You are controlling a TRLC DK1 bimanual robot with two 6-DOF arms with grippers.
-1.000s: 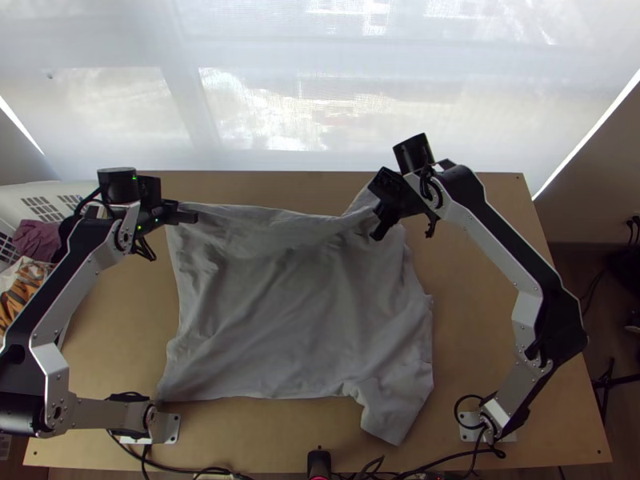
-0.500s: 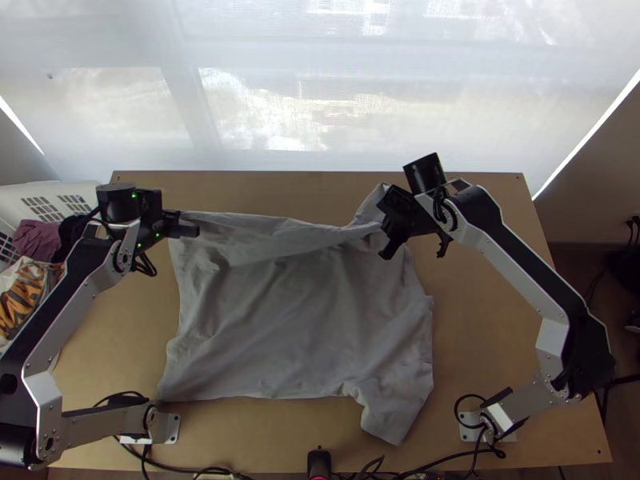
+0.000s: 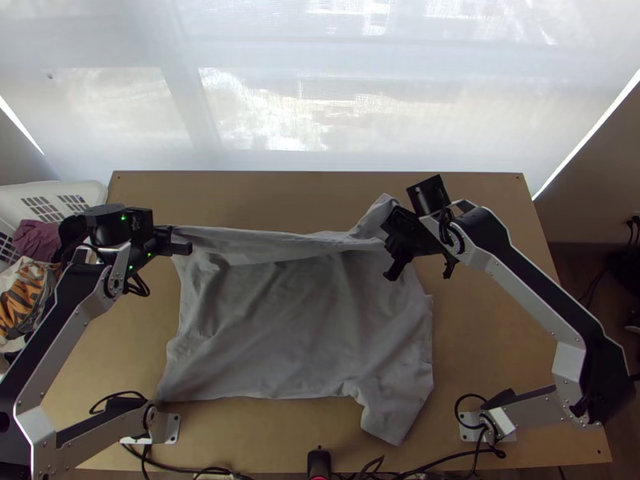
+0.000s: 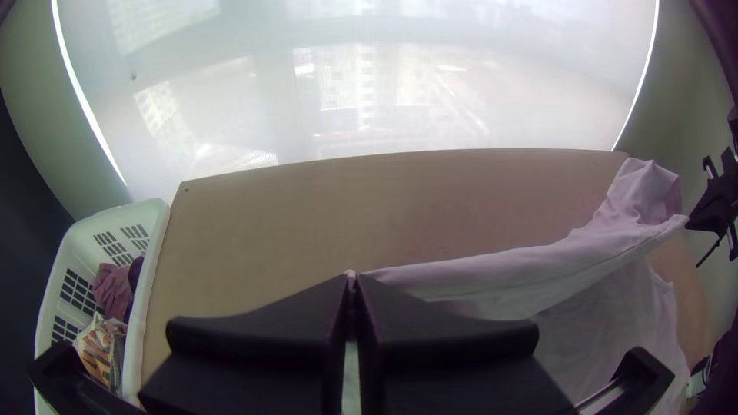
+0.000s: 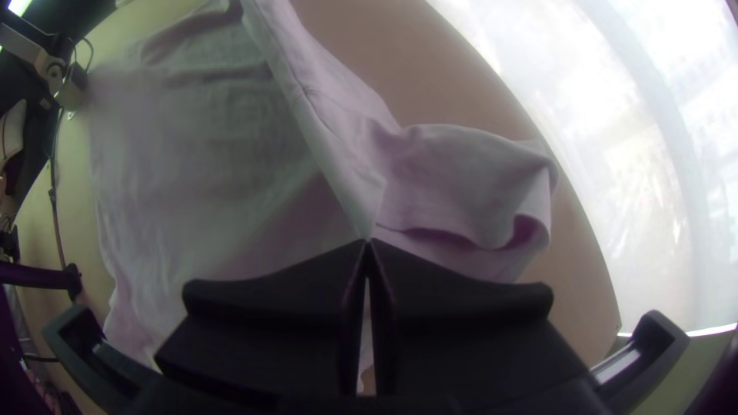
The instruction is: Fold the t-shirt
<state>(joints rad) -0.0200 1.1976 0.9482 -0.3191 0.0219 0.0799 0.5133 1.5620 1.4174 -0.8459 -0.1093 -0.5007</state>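
Observation:
The grey t-shirt lies over the middle of the table, its far edge raised as a band between the grippers, one sleeve near the front right. My left gripper is at its far left corner; in the left wrist view the gripper is shut on the cloth. At the far right part stands my right gripper; in the right wrist view the gripper is shut on the t-shirt, with a loose sleeve flap beside its fingertips.
A white laundry basket holding dark and patterned cloths stands at the left, beyond the table's edge. Bare wood of the table shows around the shirt. Cables and a small black device are at the near edge.
Both grippers have moved toward the near side, the right one also slightly rightward. The far edge of the t-shirt has come along with them, while its near part has stayed in place.

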